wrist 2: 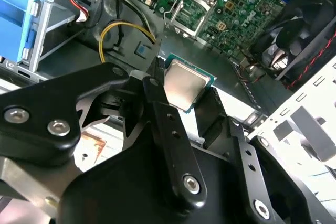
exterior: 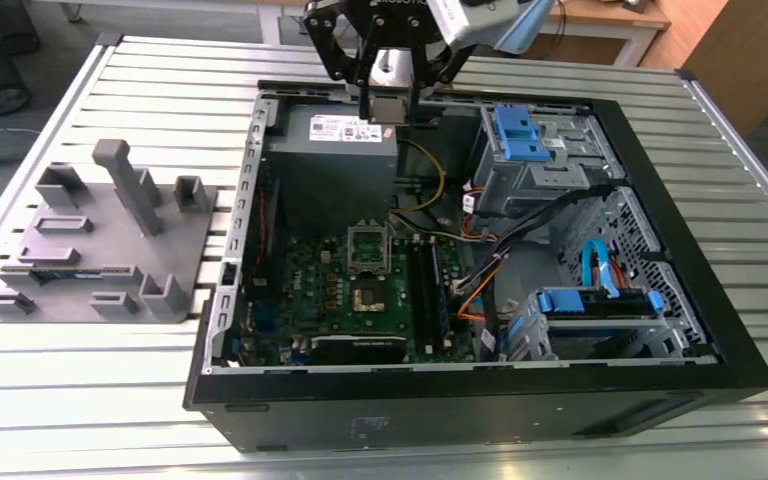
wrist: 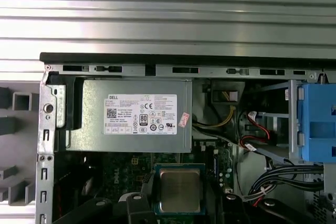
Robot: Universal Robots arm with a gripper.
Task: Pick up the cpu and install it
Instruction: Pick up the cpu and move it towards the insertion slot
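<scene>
- The tool is closed on the cpu. One black finger presses on each of two opposite edges of the chip.
- In both wrist views the pale silvery-grey metal top of the cpu faces the camera, framed by its green rim, and the fingers flank it.
- In the exterior view the tool hangs over the far end of the open computer case. It holds the cpu clear above the grey power supply.
- The cpu touches nothing but the fingers.
- The dark metal-framed socket sits on the green motherboard on the floor of the case, well apart from the cpu and nearer the camera in the exterior view.
- The blue drive bay stands beside the power supply, toward the exterior view's right.
- The grey plastic holder lies on the slatted metal surface at the exterior view's left, outside the case. A memory stick rests in one of its slots.
</scene>
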